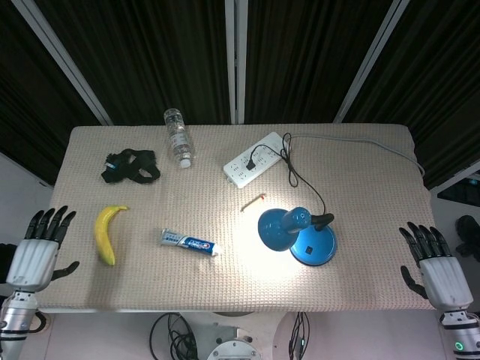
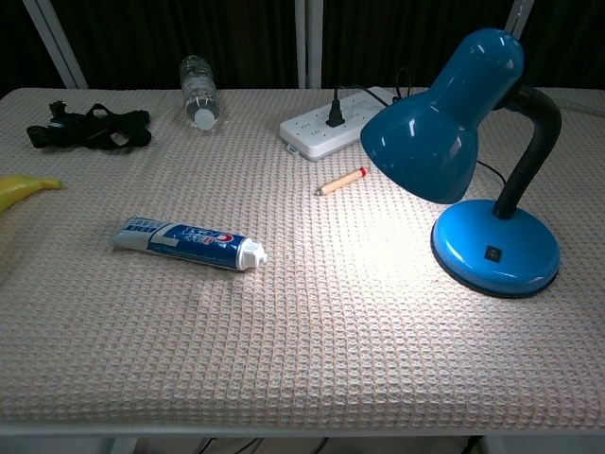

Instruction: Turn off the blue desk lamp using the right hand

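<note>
Right hand [image 1: 436, 262] hangs over the desk's right edge, near the front corner, fingers apart and holding nothing. Its target, the lamp [image 1: 298, 234], stands on the desk [image 1: 360, 187] in the right half, toward the front edge, and it is lit, with a bright pool on the cloth under the shade. From that hand the lamp lies inward, to the left and only slightly further back. The lamp's long line runs from its round base [image 2: 495, 248], nearer the right edge, up the black neck to the shade leaning toward the desk's middle. A small dark switch [image 2: 492, 253] sits on top of the base, on the front side. Left hand [image 1: 39, 247], also spread and empty, waits off the left front corner, well apart from the lamp, so the right is clearly the nearer one
</note>
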Action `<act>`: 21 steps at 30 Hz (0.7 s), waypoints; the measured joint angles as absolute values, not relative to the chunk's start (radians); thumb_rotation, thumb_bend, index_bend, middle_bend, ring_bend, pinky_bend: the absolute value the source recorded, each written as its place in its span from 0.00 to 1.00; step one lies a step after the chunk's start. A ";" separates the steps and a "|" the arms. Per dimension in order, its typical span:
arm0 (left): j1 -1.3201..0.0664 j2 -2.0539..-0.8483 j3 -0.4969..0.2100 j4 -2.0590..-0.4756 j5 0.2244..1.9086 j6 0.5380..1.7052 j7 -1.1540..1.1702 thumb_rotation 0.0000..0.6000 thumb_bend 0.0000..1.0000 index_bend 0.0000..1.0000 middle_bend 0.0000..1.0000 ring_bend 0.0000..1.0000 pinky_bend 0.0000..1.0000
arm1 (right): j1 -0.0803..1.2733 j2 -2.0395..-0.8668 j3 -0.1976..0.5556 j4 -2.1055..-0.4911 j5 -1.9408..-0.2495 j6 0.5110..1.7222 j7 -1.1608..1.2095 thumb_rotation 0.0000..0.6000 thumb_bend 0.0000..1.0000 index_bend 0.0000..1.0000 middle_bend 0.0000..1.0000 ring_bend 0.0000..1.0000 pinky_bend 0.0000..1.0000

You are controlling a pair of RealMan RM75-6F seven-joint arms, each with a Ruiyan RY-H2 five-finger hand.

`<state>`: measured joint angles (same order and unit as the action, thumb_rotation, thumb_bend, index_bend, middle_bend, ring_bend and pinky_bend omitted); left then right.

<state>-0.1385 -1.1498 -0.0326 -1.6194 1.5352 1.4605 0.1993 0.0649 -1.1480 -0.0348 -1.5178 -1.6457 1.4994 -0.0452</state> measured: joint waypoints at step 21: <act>-0.120 -1.150 -0.013 -1.608 1.555 1.484 0.168 1.00 0.09 0.07 0.00 0.00 0.00 | 0.183 -1.358 -0.060 -1.569 -1.719 1.291 -0.305 1.00 0.61 0.00 0.15 0.00 0.00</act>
